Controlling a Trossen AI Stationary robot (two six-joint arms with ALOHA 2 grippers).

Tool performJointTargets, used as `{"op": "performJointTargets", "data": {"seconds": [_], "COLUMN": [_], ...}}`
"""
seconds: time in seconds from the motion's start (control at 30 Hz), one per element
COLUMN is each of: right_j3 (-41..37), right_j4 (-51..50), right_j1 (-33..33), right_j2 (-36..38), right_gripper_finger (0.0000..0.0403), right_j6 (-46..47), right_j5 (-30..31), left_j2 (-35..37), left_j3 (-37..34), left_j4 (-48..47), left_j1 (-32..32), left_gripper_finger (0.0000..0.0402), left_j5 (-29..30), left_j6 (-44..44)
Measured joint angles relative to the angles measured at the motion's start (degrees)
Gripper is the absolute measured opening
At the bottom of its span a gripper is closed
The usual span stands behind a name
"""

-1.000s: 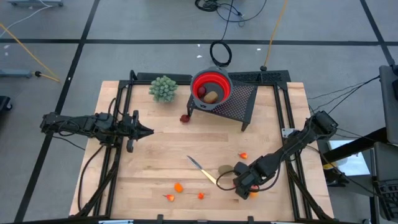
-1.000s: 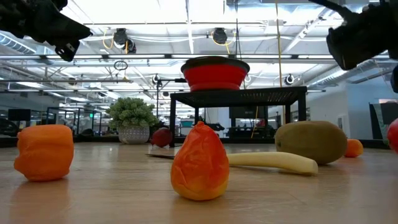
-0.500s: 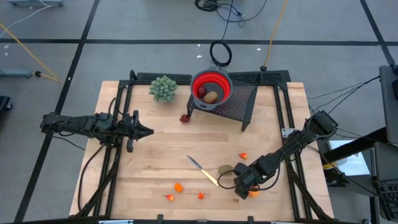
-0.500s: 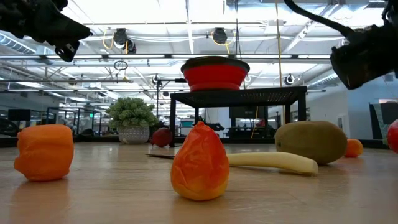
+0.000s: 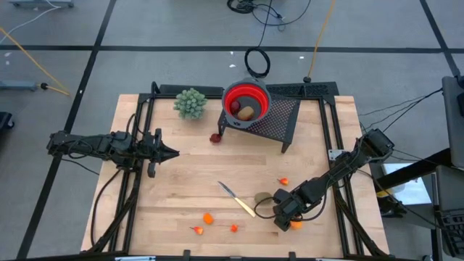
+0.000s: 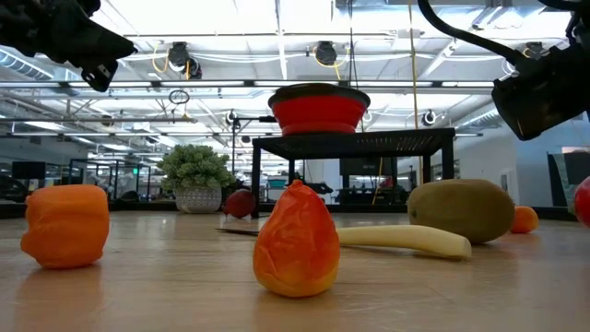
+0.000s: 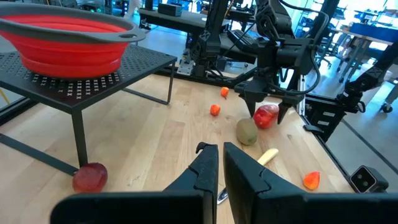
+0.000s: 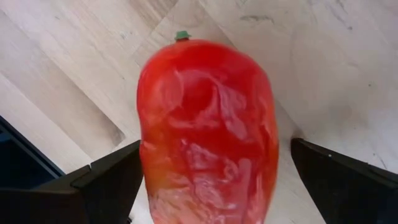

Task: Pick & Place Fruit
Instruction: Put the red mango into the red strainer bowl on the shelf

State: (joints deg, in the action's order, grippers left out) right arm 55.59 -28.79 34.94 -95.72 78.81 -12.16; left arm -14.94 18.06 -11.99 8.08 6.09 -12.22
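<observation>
Right gripper [image 7: 268,113]: at the near right part of the table [image 5: 181,181], pointing down over the long orange-red fruit [image 8: 208,130]. Fingers [image 8: 106,183] spread wide, one on each side of the fruit and clear of it; nothing gripped. The fruit lies on the wood.

Left gripper [image 7: 220,155]: raised over the left middle of the table, fingers closed together, holding nothing.

Kiwi-like fruit [image 5: 262,198]: on the table just beside the right gripper, next to the knife [image 5: 238,199], which has a pale handle.

Red bowl [image 5: 246,101], grey rim: on the black mesh stand [image 5: 279,119] at the far edge; inside, one brown oval piece [image 5: 247,112] and one dark red piece [image 5: 235,106].

Dark red round fruit [image 5: 215,137]: on the table by the stand's leg.

Small orange bits: three near the front edge [image 5: 208,217], one [image 5: 283,181] right of centre.

Green plant [image 5: 190,103]: far side, left of the bowl.
</observation>
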Motion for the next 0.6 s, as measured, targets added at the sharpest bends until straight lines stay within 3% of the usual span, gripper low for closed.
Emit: {"op": "performJointTargets", "data": {"seconds": [0.23, 0.6], "right_j3": [-0.04, -0.17], "right_j4": [-0.13, -0.78], "right_j1": [0.0, 0.0], "right_j2": [0.0, -0.07], "right_gripper_finger": [0.0382, 0.0261], "right_j6": [0.0, 0.07], "right_j5": [-0.02, 0.08], "left_j2": [0.02, 0.01], "left_j3": [0.01, 0.01], "left_j4": [0.0, 0.0], "left_j1": [0.0, 0.0], "left_gripper_finger": [0.0024, 0.0024], "left_j5": [0.0, 0.01], "left_j6": [-0.01, 0.01]}}
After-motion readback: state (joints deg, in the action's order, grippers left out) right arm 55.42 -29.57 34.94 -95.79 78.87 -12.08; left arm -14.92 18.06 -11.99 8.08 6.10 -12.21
